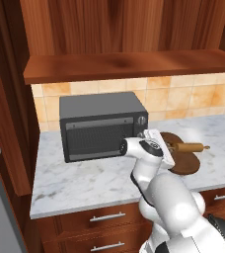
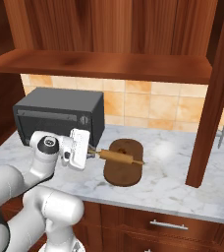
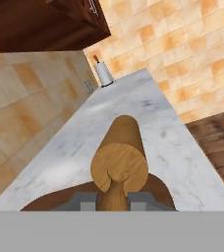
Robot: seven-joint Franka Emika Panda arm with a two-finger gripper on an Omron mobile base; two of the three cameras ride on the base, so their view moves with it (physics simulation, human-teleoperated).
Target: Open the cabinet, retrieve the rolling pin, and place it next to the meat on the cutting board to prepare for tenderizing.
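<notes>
My gripper (image 1: 169, 147) (image 2: 90, 153) (image 3: 115, 199) is shut on one end handle of the rolling pin (image 1: 188, 147) (image 2: 116, 156) (image 3: 119, 157), a light-tan wooden rod. The pin lies level, just above the dark oval cutting board (image 1: 186, 165) (image 2: 121, 174) (image 3: 45, 202) and across it. At the board's far end no meat is visible behind the pin. The cabinet (image 1: 124, 66) hangs over the counter with both doors swung open (image 1: 6, 123) (image 2: 212, 98).
A dark toaster oven (image 1: 102, 126) (image 2: 60, 115) stands on the marble counter (image 1: 85, 183) just left of my hand. A small white container (image 3: 104, 74) sits far along the counter by the tiled wall. Drawers (image 1: 107, 216) run below the counter edge.
</notes>
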